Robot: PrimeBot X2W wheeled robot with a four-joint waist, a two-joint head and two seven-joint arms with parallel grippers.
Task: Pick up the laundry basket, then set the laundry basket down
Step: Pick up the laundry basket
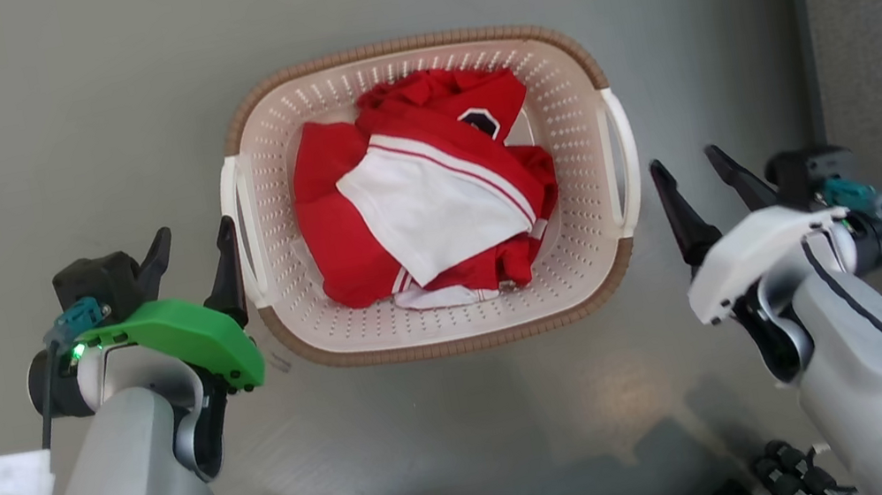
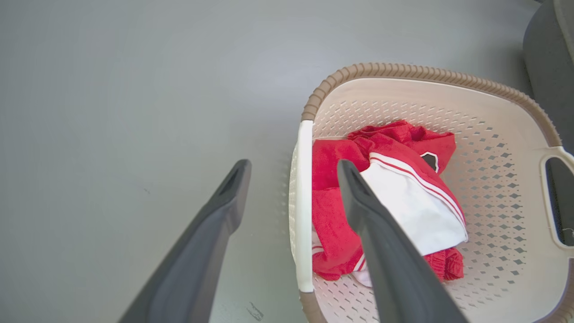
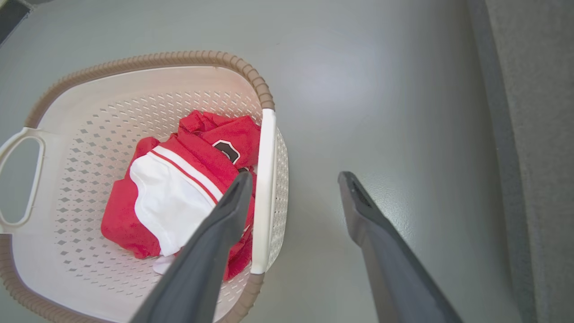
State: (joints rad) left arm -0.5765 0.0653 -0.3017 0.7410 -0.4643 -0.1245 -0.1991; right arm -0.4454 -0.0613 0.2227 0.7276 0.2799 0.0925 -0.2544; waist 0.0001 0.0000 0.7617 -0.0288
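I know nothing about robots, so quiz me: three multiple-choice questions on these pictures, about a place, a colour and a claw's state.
1. Where is the laundry basket?
A. Between the left claw and right claw
B. Left of both claws
C. Hanging from one claw

2. What colours are the clothes in it?
A. Blue and yellow
B. Red and white
C. All black

3. How is the left claw?
A. Shut on a handle
B. Open, holding nothing
C. Shut on the clothes

1 A: the head view shows a claw each side.
2 B: red fabric with a white panel.
3 B: its wrist view shows it spread wide, gripping nothing.
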